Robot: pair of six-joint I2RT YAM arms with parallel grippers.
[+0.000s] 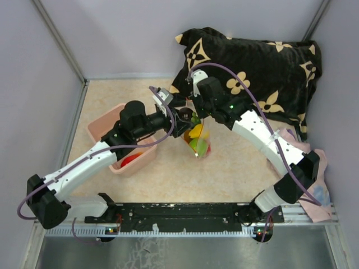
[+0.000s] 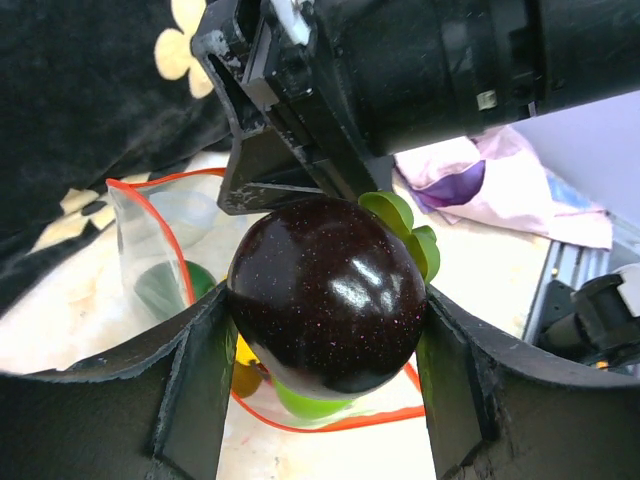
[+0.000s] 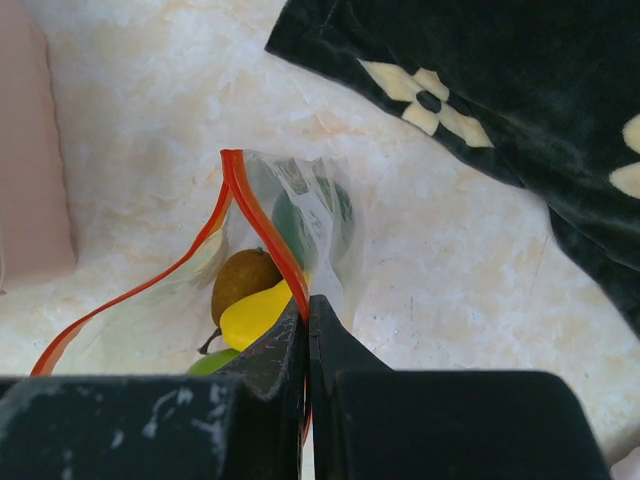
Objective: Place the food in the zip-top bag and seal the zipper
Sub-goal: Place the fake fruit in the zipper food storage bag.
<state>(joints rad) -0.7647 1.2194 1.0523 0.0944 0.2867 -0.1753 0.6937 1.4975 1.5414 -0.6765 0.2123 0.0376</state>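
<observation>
Loading step: L gripper is clamped on the dark brown fruit over the open mouth of the zip-top bag, R gripper pinched tight on its zipper edge w/ other food inside, so next, I judge, lower the fruit in & release.

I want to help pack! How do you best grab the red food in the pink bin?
Probably from straight above, pinching across the middle of the red food. It lies low in the pink bin, close to the near wall, so the walls block any sideways approach. Its exact shape is too small to tell.
</observation>
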